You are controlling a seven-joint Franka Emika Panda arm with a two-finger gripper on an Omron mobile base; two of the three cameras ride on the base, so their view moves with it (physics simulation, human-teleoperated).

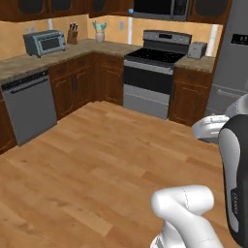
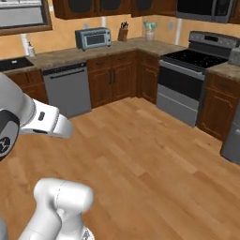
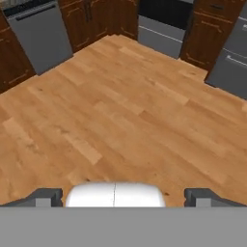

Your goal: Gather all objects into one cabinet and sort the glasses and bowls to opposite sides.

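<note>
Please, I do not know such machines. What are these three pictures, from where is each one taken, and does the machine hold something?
It is a rendered kitchen with a white robot arm on a base that can drive. Two pictures come from cameras on that base, behind the arm to its left and to its right, looking forward over it. The third comes from a camera on the hand and looks down at the wooden floor.

On the counter you see a toaster oven, a knife block and a small plant. Nearby stand a stove and a dishwasher.

The gripper is open, its two dark fingers far apart, and it holds nothing. No mug or bowl can be seen from here.
</note>
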